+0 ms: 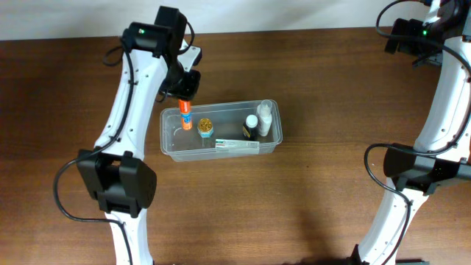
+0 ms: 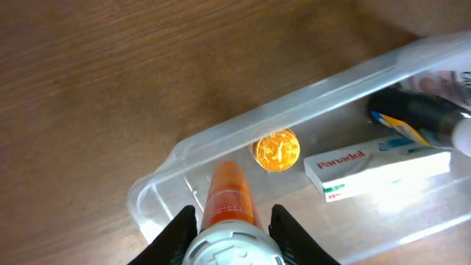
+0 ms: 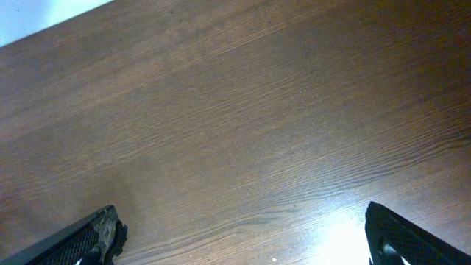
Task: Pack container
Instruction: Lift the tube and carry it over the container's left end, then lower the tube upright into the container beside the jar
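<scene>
The clear plastic container (image 1: 169, 143) lies mid-table, and its rim shows in the left wrist view (image 2: 309, 99). My left gripper (image 1: 185, 94) is shut on an orange tube with a grey cap (image 1: 185, 118), holding it upright with its tip down in the container's left end (image 2: 229, 193). Inside lie a gold-lidded jar (image 1: 205, 128) (image 2: 277, 150), a white Panadol box (image 1: 237, 146) (image 2: 375, 165), a dark bottle (image 1: 251, 126) (image 2: 416, 110) and a white bottle (image 1: 265, 118). My right gripper (image 3: 243, 239) is open and empty over bare wood, far from the container.
The brown wooden table (image 1: 316, 81) surrounds the container. The right arm (image 1: 441, 96) stands at the table's right side and the left arm's base (image 1: 118, 184) at the front left.
</scene>
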Controlling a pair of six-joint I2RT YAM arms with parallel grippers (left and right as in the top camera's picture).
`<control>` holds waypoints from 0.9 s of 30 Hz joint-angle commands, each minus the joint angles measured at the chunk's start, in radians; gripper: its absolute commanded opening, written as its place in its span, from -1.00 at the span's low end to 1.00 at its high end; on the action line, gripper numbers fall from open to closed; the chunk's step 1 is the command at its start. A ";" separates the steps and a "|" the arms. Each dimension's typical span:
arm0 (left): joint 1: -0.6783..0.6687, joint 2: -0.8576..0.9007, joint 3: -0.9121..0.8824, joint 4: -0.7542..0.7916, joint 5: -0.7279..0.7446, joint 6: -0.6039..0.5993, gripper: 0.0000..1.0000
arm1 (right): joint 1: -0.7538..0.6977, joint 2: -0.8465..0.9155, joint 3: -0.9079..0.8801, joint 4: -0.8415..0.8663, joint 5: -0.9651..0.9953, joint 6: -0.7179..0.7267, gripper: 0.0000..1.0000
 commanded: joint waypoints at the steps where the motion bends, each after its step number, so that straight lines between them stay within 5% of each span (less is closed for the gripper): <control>1: 0.000 -0.032 -0.061 0.044 -0.008 0.024 -0.47 | -0.001 -0.024 0.016 -0.006 0.009 0.005 0.97; 27: 0.000 -0.032 -0.177 0.220 -0.015 0.054 -0.48 | -0.001 -0.024 0.016 -0.006 0.009 0.005 0.97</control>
